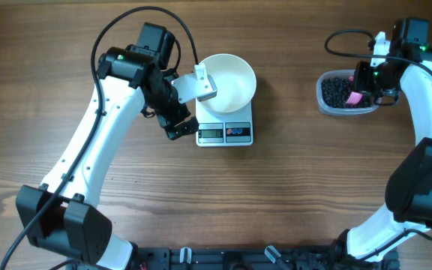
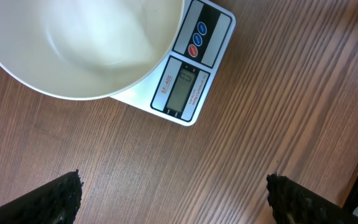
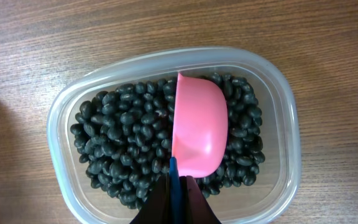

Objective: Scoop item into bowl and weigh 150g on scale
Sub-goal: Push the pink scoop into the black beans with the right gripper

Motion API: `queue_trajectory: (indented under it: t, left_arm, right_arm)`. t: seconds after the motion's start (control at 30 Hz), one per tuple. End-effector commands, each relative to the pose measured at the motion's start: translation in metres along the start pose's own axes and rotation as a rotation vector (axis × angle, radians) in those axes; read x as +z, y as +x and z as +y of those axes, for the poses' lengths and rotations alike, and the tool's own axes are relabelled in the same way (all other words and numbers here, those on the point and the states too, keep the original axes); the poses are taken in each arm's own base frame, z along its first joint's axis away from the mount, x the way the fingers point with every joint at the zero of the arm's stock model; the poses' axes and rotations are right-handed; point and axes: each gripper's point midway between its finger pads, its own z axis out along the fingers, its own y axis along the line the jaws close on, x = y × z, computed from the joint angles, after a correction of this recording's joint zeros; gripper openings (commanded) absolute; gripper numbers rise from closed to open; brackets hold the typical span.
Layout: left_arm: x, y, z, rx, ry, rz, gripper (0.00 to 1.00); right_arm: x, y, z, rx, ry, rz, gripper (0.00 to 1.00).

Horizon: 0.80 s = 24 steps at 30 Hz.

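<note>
- Right gripper (image 3: 178, 190), closest in its wrist view, is clamped on the blue handle of a pink scoop (image 3: 197, 130).
- Behind it the scoop sits among the beans (image 3: 120, 143) in a clear tub (image 3: 59, 112). Overhead, the arm hides most of this grip.
- Left gripper (image 2: 176, 198) is spread wide and holds nothing, its dark fingers (image 2: 64, 198) at the bottom corners of its wrist view.
- Past them comes bare table (image 2: 278, 93), then the scale (image 2: 188, 87), its grey display and coloured buttons plain to see.
- Farthest, the bowl (image 2: 86, 43) rests on the scale.
- Only the overhead view shows the tub well apart from the scale, by the right arm.
</note>
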Motion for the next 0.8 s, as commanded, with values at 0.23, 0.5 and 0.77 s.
queue_trajectory:
  t: [0.23,0.5,0.77]
  left_arm:
    - [0.006,0.003,0.001,0.006,0.012,0.009,1.0]
    - [0.006,0.003,0.001,0.006,0.012,0.01,0.99]
    - [0.006,0.003,0.001,0.006,0.012,0.009,1.0]
  right_arm:
    - [-0.002,0.006,-0.007,0.018,-0.084,0.018,0.04]
    - [-0.006,0.018,0.017,0.034,-0.246,0.063,0.04]
    - [-0.005,-0.001,0.016,0.004,-0.245,-0.02,0.04]
